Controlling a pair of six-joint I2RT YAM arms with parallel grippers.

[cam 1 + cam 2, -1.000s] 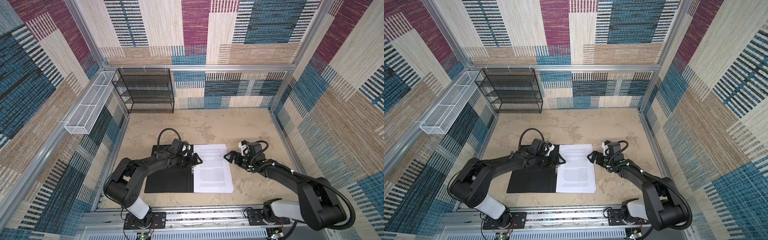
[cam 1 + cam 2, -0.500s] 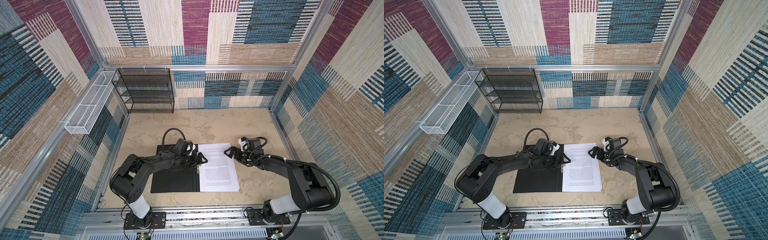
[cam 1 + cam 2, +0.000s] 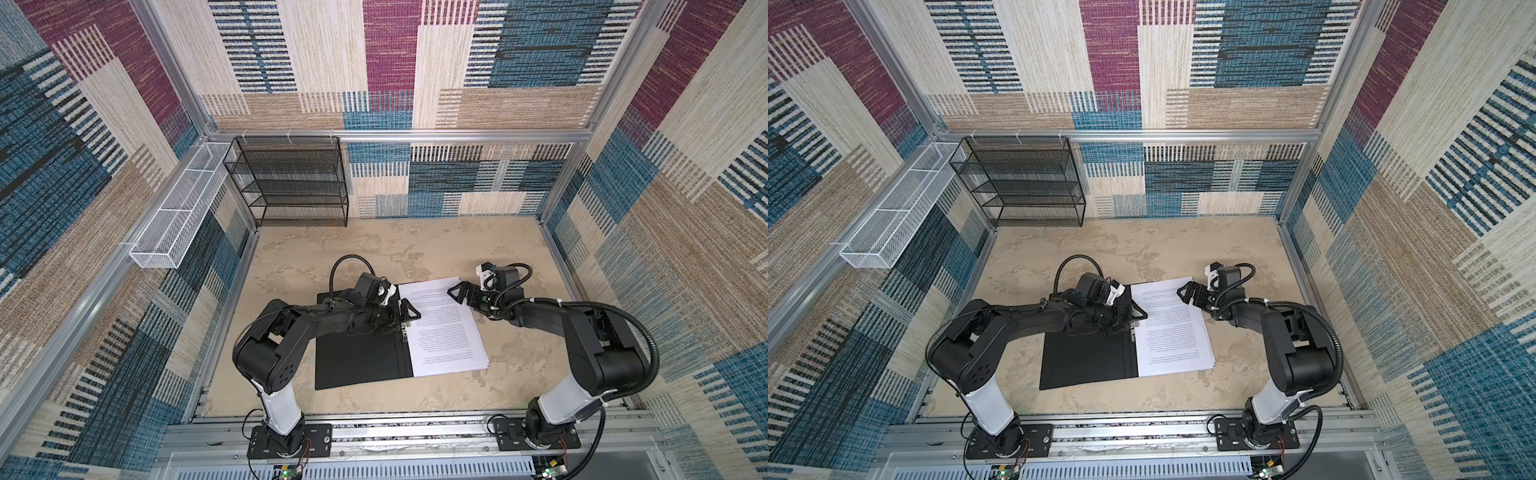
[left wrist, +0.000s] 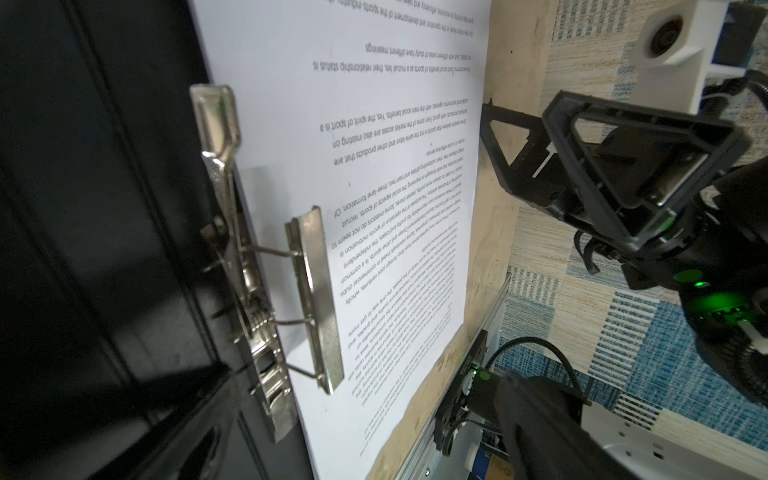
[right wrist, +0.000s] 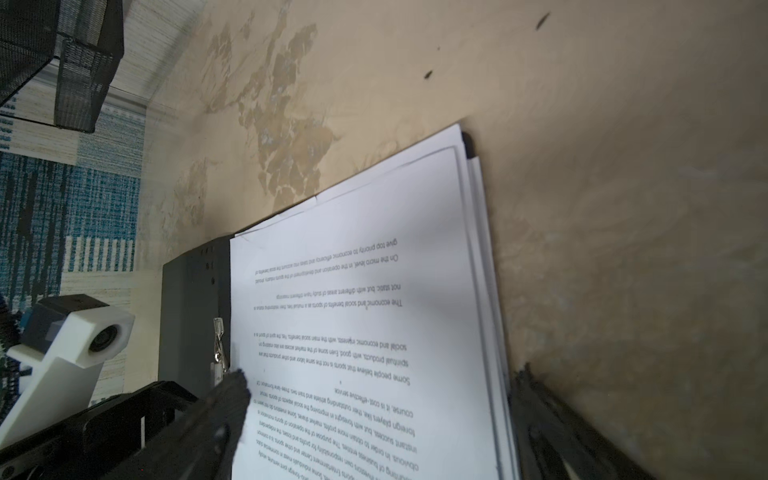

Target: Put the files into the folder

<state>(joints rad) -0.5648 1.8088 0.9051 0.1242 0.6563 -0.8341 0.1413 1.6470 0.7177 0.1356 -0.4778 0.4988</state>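
Black inside and spread open flat on the bench (image 3: 374,257), the folder (image 3: 357,357) is taken as the reference for everything else. Well beyond its far left corner a white wire basket (image 3: 166,232) and a black mesh rack (image 3: 291,183) are seen, neither involved. Across the folder's left leaf the left arm is stretched, and the left tool (image 3: 410,315) is held at the spine with its jaws wide and nothing between them. On the spine, the metal clip (image 4: 316,299) is shown by the left wrist view with its pressing bar lifted clear of the sheet beneath. On the folder's right leaf the papers (image 3: 444,332) are stacked text up, inner edge under that bar, outer edges slightly fanned. At the folder's far right corner the right tool (image 3: 459,297) is set against the papers' outer edge, jaws likewise wide and empty; contact cannot be confirmed. Loading is judged nearly done, with squaring of the stack in hand. Next, the lever (image 4: 218,120) would need pressing down so that the bar bites without the sheets sliding, and then the left leaf would be folded over.
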